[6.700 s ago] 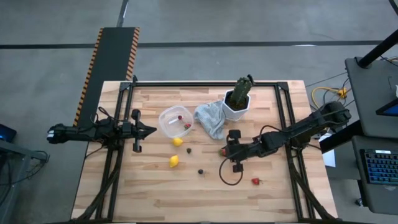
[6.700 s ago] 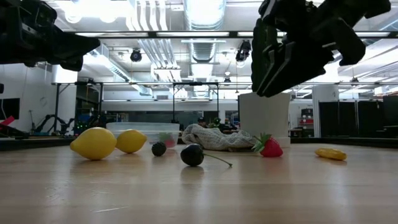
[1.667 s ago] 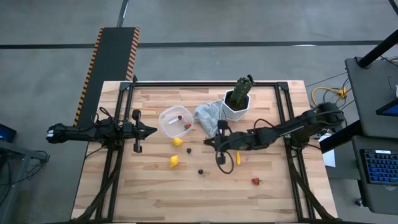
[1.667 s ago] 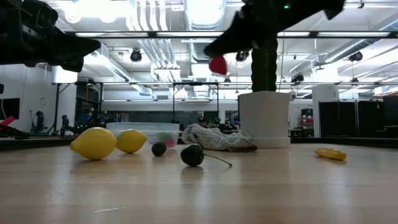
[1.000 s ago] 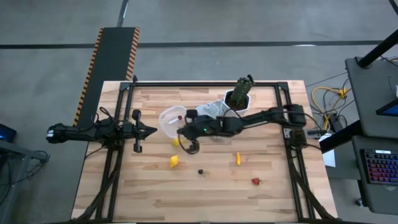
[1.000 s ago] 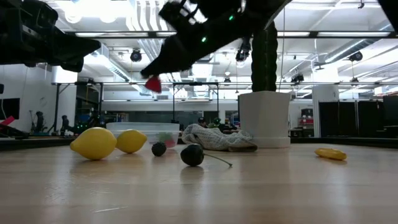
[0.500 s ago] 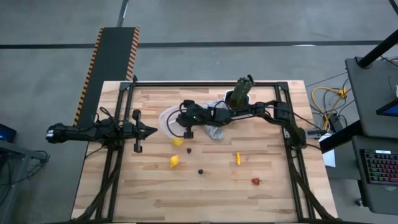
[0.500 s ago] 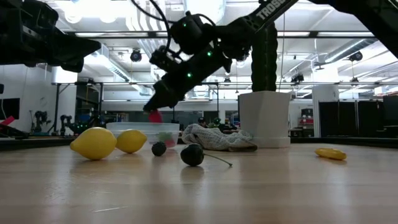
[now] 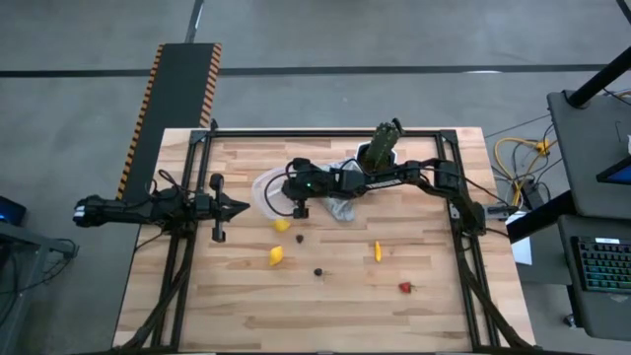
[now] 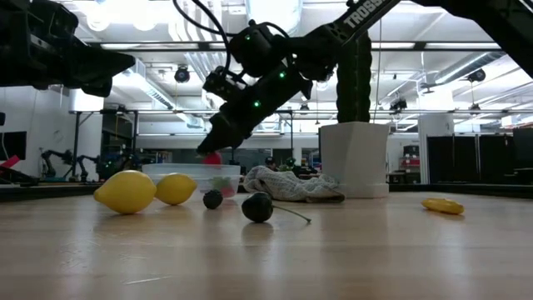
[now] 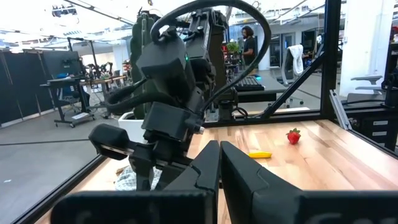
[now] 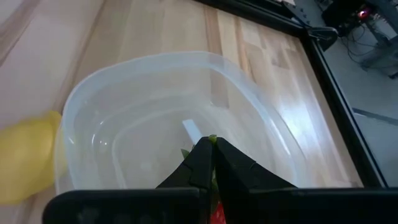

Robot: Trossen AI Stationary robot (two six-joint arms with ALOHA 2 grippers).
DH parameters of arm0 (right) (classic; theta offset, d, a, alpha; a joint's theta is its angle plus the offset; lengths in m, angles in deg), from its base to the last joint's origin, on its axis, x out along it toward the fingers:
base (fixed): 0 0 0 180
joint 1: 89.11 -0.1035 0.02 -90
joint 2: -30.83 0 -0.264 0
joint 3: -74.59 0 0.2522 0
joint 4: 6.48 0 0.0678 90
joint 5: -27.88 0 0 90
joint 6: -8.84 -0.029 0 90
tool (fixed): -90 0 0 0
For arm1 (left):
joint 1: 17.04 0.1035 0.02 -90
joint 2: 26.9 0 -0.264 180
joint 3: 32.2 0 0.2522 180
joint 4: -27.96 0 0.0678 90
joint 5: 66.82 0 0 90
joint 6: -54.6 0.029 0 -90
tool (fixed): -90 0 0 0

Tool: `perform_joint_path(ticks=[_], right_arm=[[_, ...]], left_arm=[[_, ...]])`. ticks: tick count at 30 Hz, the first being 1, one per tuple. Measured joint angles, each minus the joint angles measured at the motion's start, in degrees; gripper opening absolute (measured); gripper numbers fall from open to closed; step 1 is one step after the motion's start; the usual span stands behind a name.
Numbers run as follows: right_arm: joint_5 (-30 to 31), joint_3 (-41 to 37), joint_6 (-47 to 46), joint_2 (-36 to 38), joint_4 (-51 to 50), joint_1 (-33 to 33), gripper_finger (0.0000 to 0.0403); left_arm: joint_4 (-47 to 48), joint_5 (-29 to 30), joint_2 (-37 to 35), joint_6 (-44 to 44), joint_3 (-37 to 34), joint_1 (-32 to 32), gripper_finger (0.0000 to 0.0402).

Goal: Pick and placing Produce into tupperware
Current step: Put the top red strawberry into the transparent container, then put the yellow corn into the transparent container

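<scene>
The clear tupperware (image 9: pixel 264 193) stands at the table's far middle and fills the right wrist view (image 12: pixel 124 68). My right gripper (image 10: pixel 215 150) hangs over it, shut on a red strawberry (image 10: pixel 212 157). Still on the table are two lemons (image 9: pixel 282 225) (image 9: pixel 276 256), two dark pieces (image 9: pixel 300 237) (image 9: pixel 318 271), a thin yellow-orange piece (image 9: pixel 377 251) and another strawberry (image 9: pixel 404 288). My left gripper (image 9: pixel 242 207) waits shut at the left side. My right gripper pinches the strawberry between its two fingertips (image 12: pixel 202 158); green leaves (image 12: pixel 212 139) show above the fingers and red flesh (image 12: pixel 217 214) below. The fingers slant down from the table's right. The strawberry is lifted clear, just above the tupperware's rim (image 10: pixel 179 167).
A grey cloth (image 9: pixel 335 189) lies right of the tupperware, under my right arm. A cactus in a white pot (image 9: pixel 378 160) stands at the far right. Black frame rails (image 9: pixel 449 187) run along the table's sides. A person (image 11: pixel 249 37) stands in the room behind.
My right gripper has carried the strawberry toward the table's far edge, from right of the table's middle to just over the tupperware, tipping further downward. It has closed on the strawberry, which is now clear of the table.
</scene>
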Motion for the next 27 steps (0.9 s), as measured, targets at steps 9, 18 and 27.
perform_joint_path(ticks=[9,18,27], right_arm=[[0.0,0.0,0.1,0.0,0.2,0.0,0.0009],[0.0,0.0,0.1,0.0,0.2,0.0,0.0028],[0.0,0.0,-0.7,0.1,0.3,0.0,0.0056]], left_arm=[[0.0,0.0,0.0,0.0,0.0,0.0,0.0],[0.0,0.0,0.0,0.0,0.0,0.0,0.0],[0.0,0.0,0.0,0.0,0.0,0.0,0.0]])
